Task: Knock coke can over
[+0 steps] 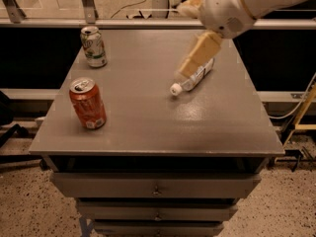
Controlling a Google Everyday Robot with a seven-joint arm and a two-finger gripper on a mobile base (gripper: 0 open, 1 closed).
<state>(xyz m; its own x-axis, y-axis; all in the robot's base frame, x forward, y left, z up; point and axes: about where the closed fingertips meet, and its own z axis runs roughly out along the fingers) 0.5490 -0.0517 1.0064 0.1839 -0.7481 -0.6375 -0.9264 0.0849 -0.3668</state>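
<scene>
The coke can (88,103), red-orange with a silver top and a small white label patch, stands upright near the front left of the grey table top (148,127). My gripper (197,56) hangs from the white arm at the upper right, above the table's middle right, over the lying bottle. It is well to the right of the coke can and apart from it.
A green-and-white can (94,46) stands upright at the back left corner. A clear plastic bottle (193,76) lies on its side at the middle right, partly behind the gripper. The table has drawers below and a rail behind it.
</scene>
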